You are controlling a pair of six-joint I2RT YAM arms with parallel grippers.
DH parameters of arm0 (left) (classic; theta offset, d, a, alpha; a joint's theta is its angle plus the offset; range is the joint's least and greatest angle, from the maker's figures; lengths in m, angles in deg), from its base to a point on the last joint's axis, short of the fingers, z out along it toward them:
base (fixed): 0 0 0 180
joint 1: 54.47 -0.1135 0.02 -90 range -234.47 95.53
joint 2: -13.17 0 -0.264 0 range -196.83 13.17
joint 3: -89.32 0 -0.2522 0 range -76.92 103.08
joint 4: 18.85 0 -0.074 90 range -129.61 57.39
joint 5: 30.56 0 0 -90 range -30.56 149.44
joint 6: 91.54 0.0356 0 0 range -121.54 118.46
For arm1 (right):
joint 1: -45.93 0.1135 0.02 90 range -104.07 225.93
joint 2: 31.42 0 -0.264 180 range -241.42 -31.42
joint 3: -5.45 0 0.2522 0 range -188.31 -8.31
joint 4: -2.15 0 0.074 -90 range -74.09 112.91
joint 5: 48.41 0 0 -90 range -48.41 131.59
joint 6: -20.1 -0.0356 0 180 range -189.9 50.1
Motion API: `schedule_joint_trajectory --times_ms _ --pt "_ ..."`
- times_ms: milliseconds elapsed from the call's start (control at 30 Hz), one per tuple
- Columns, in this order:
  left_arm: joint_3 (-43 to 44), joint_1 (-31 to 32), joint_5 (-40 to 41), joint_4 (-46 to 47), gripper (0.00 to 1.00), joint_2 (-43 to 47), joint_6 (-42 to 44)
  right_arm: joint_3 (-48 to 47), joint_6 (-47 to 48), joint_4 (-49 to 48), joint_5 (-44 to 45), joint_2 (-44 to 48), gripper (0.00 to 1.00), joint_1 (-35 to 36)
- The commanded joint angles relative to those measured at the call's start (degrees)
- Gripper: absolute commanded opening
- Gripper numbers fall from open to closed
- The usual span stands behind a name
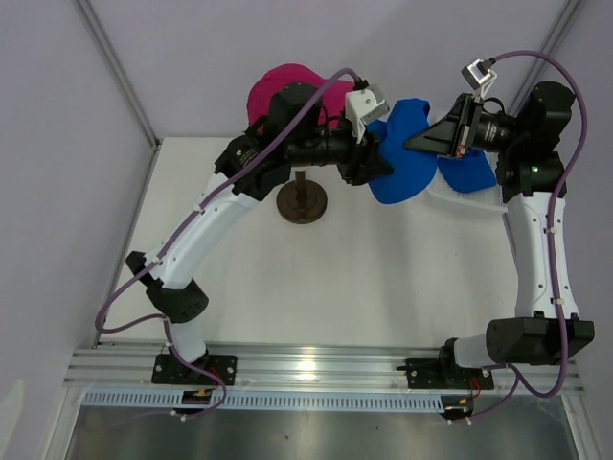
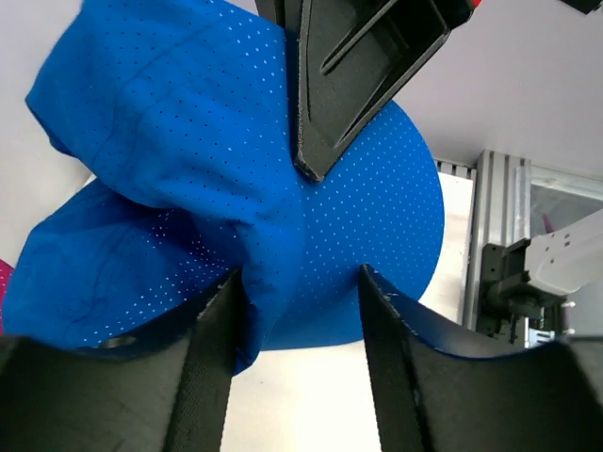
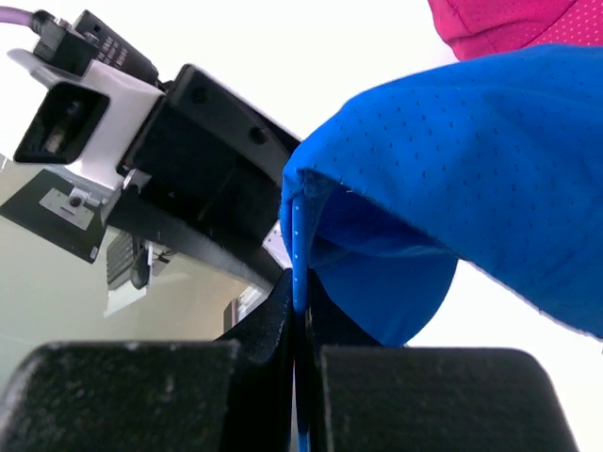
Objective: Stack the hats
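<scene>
Royal blue perforated fabric cap point(image 1: 400, 177) hangs aloft beside magenta-pink fabric cap point(image 1: 273, 91) — right end effector point(image 3: 300, 301) pinches its edge, left end effector point(image 2: 297, 282) spread astride a fold; advise lowering it crown-open, squarely over the pink.

My fingers point(image 2: 212, 377) are black; the blue cap point(image 2: 188, 141) carries pale pin-dots, and the magenta cap point(image 3: 509, 24) is dotted too.

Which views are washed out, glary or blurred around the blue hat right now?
Right wrist: background blown out white, right gripper's fingers soft, blue hat crisp. Left wrist: evenly lit, hat's perforations sharp. Top external: glare on the front rail, otherwise clear.
</scene>
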Motion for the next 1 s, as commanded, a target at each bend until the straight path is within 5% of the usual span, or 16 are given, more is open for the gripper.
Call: schedule_joint_trajectory --times_ms 0,133,233,433,467,533,667,967 --pt "2.76 0.05 0.34 2.13 0.47 -0.06 -0.29 -1.98 -0.25 -1.13 -0.29 2.75 0.0 0.64" --pt "2.76 0.05 1.57 2.66 0.14 -0.76 -0.91 -2.07 -1.04 -2.36 -0.65 2.93 0.0 1.08" --pt "2.15 0.05 2.98 3.63 0.01 -0.5 -1.61 -1.89 -0.69 -2.1 -0.65 3.01 0.0 1.16" --pt "0.92 -0.47 9.63 9.25 0.01 0.38 -10.91 -1.89 1.07 -0.08 0.58 2.31 0.31 1.16" --pt "1.09 -0.91 11.49 10.47 0.01 0.3 -15.28 -1.89 1.59 0.18 0.76 2.31 0.49 1.08" --pt "0.92 -1.88 15.61 11.53 0.01 0.03 -19.26 -1.89 2.47 1.93 2.25 2.4 0.71 0.2" --pt "0.83 -2.15 19.75 14.96 0.01 -0.23 -27.25 -1.8 5.37 5.98 5.24 3.1 0.91 -0.95" --pt "0.13 -1.97 24.34 18.39 0.01 -0.5 -36.58 5.13 9.16 6.52 20.16 9.07 0.93 1.77"
